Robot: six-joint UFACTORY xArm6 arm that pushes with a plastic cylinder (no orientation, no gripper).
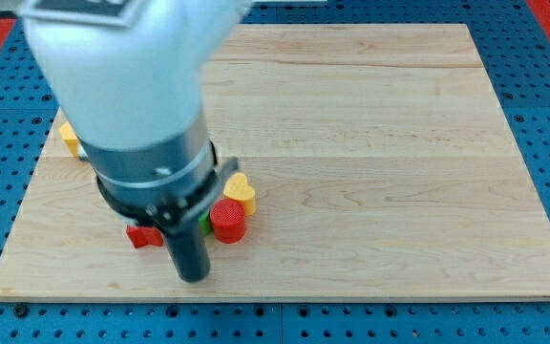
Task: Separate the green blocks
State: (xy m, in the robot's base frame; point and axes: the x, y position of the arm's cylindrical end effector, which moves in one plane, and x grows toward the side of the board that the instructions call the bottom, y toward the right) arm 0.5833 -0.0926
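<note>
Wooden table (pixel 370 143) on blue pegboard. My tip (pixel 193 277) sits beside the red cylinder (pixel 227 221), near a green block (pixel 205 225), mostly hidden, presumably to wedge the greens apart. No fingers fitted.

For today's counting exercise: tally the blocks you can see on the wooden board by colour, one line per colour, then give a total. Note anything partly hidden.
Yellow: 2, a heart-shaped block and a block partly behind the arm
Red: 2, a cylinder and a block
Green: 1 sliver beside my tip; more may be hidden
Total: 5 visible
</note>
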